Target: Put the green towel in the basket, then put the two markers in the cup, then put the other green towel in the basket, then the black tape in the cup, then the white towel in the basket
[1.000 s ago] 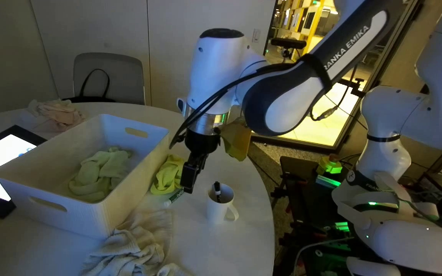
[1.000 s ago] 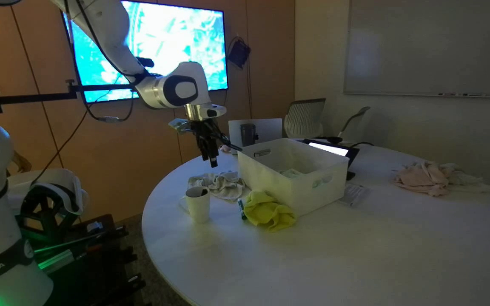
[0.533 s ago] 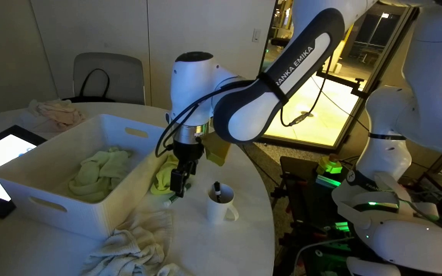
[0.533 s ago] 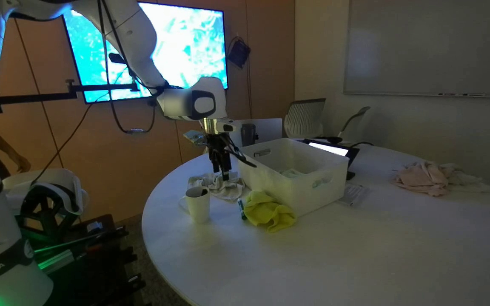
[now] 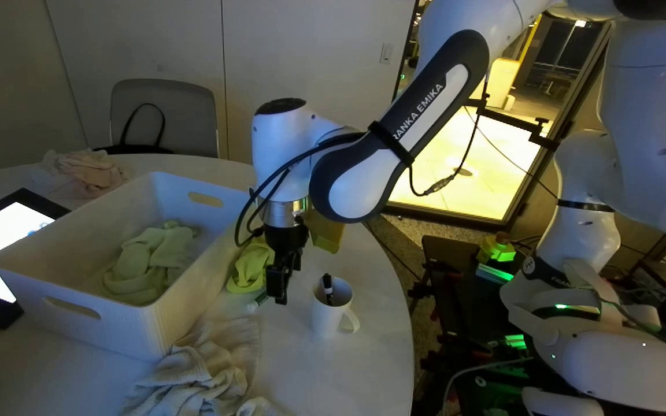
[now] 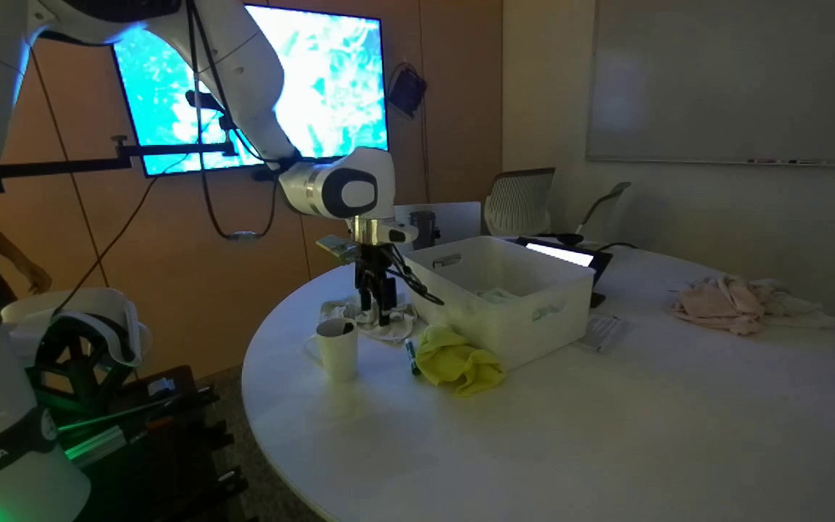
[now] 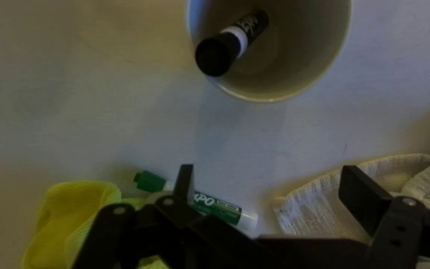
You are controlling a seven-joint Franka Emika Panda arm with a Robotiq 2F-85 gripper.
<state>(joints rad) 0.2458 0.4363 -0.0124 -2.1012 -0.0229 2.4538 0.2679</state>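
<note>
Green-and-white cylindrical plastic marker (image 7: 218, 207) lies on the white tabletop (image 7: 106, 112), lower centre of wrist view, just beside the yellow-green cloth towel (image 7: 74, 205). Black gripper (image 7: 267, 177) empty, jaws apart. Likely light, stiff, slick (could roll); pinch across mid-barrel.

Over the last second, I lowered the fingers (image 5: 278, 285) toward the worktop (image 5: 339, 378), as both exterior views showed. I extended the arm (image 5: 414, 118) outward above it. In an exterior view, the fingers, previously clear of the white towel (image 6: 401, 326), came to cover part of it from that angle.
</note>
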